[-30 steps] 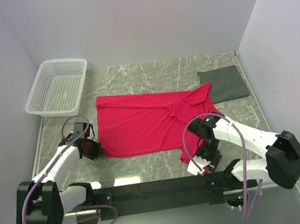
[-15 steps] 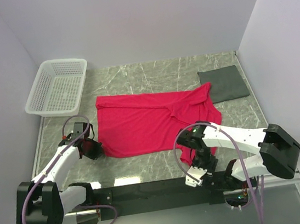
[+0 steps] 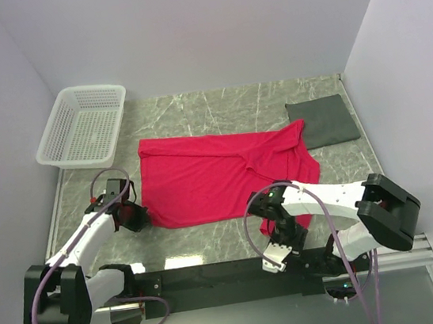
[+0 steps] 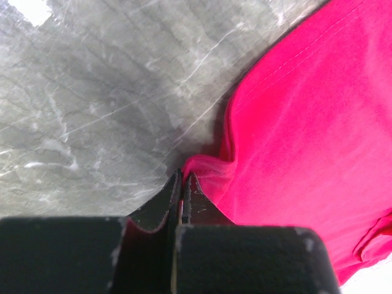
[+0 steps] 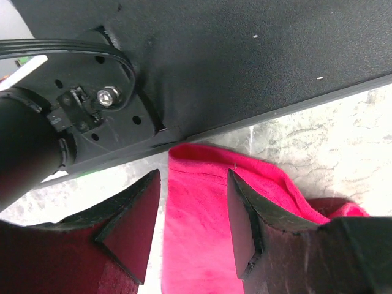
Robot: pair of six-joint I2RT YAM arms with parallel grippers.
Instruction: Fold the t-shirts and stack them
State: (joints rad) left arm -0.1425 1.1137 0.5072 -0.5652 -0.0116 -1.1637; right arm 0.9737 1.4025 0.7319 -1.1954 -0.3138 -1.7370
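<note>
The crimson t-shirt [image 3: 219, 179] lies spread on the marble table, its right side rumpled and folded over. My left gripper [image 3: 136, 218] is at the shirt's near left corner. In the left wrist view the gripper [image 4: 182, 179] is shut, with a pinch of the red fabric [image 4: 306, 122] between its tips. My right gripper [image 3: 281, 237] is over the shirt's near right corner. In the right wrist view the gripper [image 5: 193, 176] is open, and the red fabric [image 5: 196, 239] lies between its two fingers without being clamped.
A white mesh basket [image 3: 84, 125] stands at the back left. A folded dark grey cloth [image 3: 323, 120] lies at the back right. The black base rail [image 3: 215, 274] runs along the near edge, just beyond the right fingertips [image 5: 245, 61]. Walls close in on three sides.
My right gripper has swung left and toward the near edge, down onto the shirt's near right corner. The left gripper has stayed at the left corner.
</note>
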